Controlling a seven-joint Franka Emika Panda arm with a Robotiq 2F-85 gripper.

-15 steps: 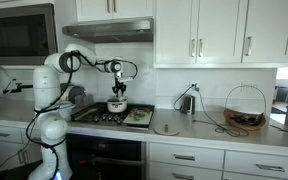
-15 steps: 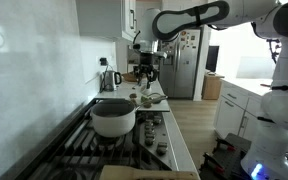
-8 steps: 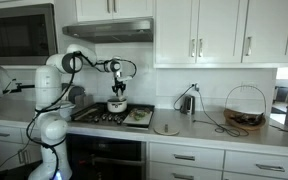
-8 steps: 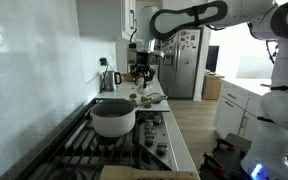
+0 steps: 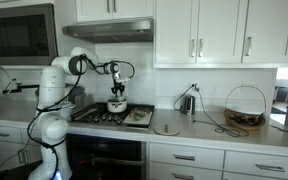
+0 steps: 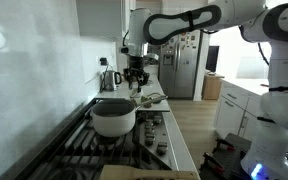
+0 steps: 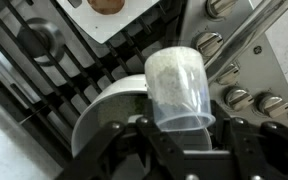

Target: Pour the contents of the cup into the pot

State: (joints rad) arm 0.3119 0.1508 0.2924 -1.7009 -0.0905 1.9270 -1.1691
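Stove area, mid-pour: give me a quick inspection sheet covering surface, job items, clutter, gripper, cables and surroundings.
Surface: black stove with grates, set in a pale counter.
Job's things: pot sits on the stove; cup, translucent with pale contents, is held above it.
Clutter: pale tray at the stove's edge; flat disc, kettle and basket on the counter.
Grippers: gripper shut on the cup, over the pot.
Cables: a cord trails over the counter from the wall outlet.
Surroundings: white cabinets, microwave, fridge.
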